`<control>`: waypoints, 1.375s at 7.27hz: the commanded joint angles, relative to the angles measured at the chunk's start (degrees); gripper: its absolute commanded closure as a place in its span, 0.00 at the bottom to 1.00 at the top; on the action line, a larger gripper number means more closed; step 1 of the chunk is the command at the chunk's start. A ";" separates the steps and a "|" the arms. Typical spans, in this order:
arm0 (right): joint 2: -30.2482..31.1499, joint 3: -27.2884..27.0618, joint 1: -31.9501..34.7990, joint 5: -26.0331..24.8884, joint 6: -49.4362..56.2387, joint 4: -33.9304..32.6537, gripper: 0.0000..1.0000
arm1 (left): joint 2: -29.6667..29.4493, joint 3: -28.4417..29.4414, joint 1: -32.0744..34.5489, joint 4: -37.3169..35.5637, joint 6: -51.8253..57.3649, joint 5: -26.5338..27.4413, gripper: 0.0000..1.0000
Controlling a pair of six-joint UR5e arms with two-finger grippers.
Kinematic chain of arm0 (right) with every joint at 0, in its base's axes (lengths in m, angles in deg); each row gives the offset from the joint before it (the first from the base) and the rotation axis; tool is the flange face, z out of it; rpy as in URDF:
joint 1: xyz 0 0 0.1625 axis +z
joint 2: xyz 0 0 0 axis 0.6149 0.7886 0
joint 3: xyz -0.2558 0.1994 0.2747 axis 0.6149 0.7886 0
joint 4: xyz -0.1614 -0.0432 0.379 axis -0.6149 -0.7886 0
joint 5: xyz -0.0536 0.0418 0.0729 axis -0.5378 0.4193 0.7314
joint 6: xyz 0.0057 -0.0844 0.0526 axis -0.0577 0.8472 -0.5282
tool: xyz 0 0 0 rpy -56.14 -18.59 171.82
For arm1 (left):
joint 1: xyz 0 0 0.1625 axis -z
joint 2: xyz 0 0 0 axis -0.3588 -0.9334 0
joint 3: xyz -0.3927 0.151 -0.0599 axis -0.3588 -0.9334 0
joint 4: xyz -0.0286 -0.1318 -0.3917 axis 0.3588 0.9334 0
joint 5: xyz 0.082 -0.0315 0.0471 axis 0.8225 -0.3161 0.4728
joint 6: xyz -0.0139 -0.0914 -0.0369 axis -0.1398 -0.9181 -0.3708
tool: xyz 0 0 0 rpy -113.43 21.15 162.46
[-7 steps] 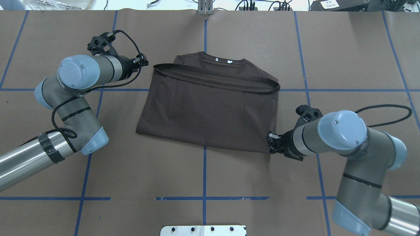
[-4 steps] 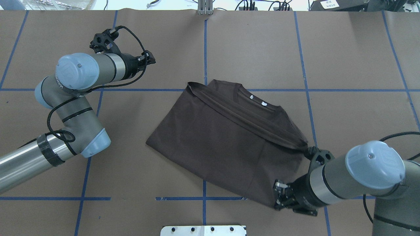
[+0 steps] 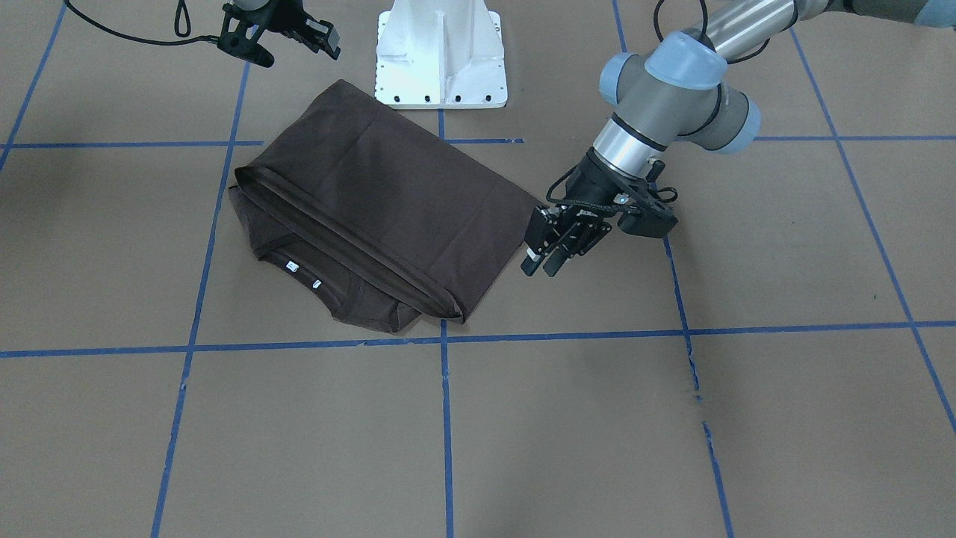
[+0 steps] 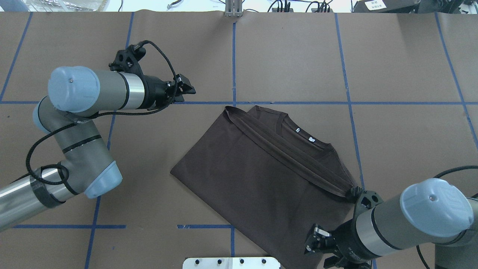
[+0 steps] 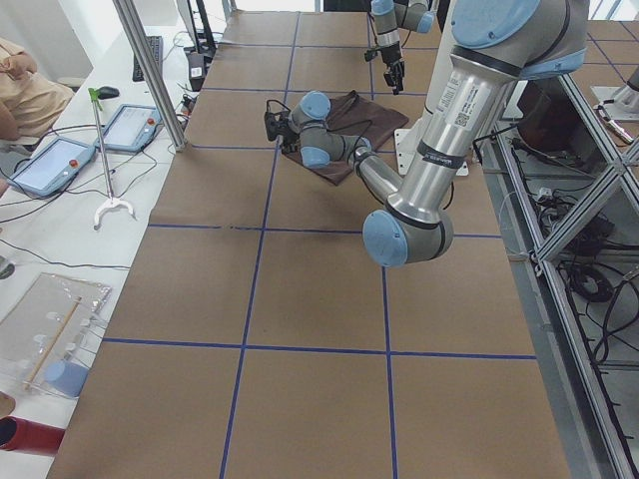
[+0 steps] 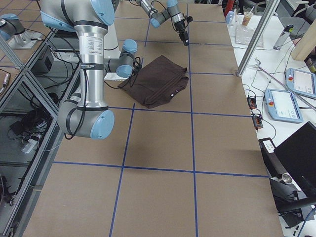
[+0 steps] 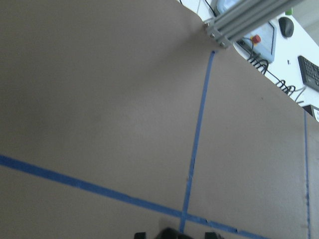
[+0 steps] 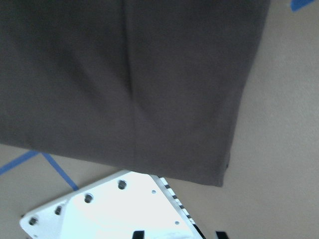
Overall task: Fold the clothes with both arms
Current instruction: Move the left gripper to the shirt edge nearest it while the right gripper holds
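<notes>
Currently: brown paper-covered table with blue tape grid (image 4: 298,56) carries the dark brown short-sleeved T-shirt (image 4: 261,179), folded, lying skewed. My left gripper (image 3: 541,265) hovers near its left corner, jaws apart, empty. My right gripper (image 4: 312,248) hangs by its near corner, likewise spread, empty.
</notes>
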 commanded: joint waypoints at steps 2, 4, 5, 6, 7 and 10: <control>-5.30 1.87 13.18 -2.02 0.83 0.01 0.00 | 7.06 -7.46 -8.64 -2.59 -7.31 1.80 0.00; -8.30 5.91 16.92 -2.28 1.36 0.01 0.00 | 6.38 -7.71 -10.59 -15.80 -11.51 2.45 0.03; -8.31 6.10 17.01 -2.80 2.50 0.10 0.00 | 4.72 -5.72 -11.99 -16.75 -12.15 2.71 0.06; -8.31 7.50 16.92 -2.81 2.59 0.18 0.00 | 4.53 -5.09 -12.26 -16.58 -12.25 2.97 0.14; -8.66 8.12 17.01 -3.50 2.60 0.19 0.00 | 4.79 -4.47 -12.53 -16.75 -12.34 3.23 0.21; -9.36 8.30 17.01 -3.77 2.51 0.19 0.00 | 5.06 -2.81 -12.88 -18.77 -12.16 2.80 0.26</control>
